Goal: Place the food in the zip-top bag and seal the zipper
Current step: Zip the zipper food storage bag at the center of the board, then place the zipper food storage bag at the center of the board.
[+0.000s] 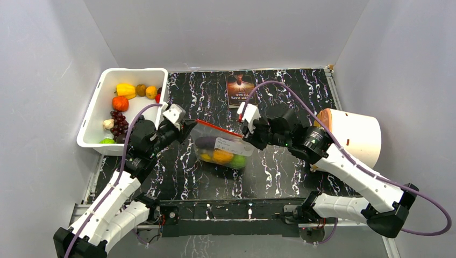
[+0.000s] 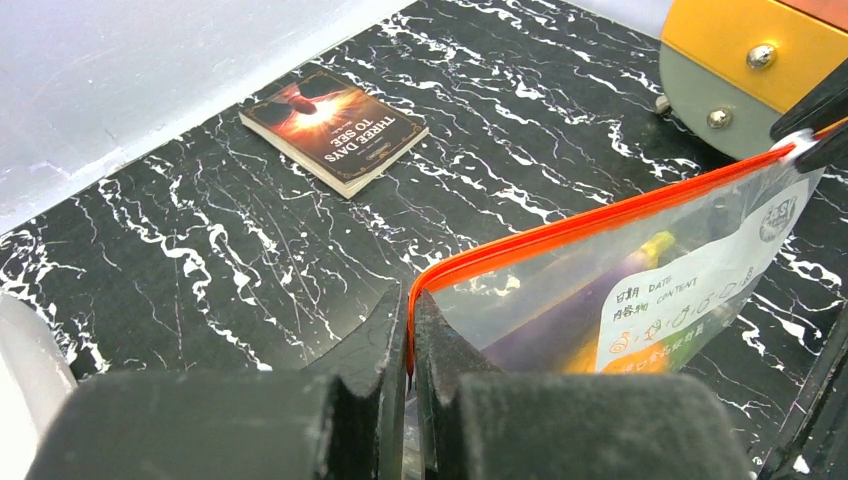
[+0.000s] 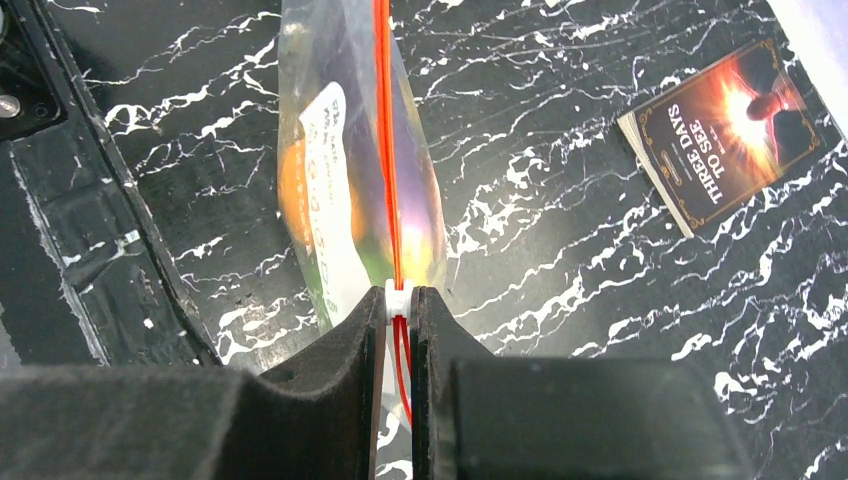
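Though in zip-top bag (image 1: 223, 145), food (image 1: 221, 156) blurred.

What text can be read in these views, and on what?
"THREE DAYS TO SEE": cover of the book.
"DATE" and "CONTENT", with Chinese characters beside them: white label on the zip-top bag.
Handwriting and round logo on that label: too blurred to read.

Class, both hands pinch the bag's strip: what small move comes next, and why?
Probably draw the right hand, pinching the small white slider, along the red-orange zipper strip away from the left hand anchoring the other end of the clear plastic bag; food is inside.
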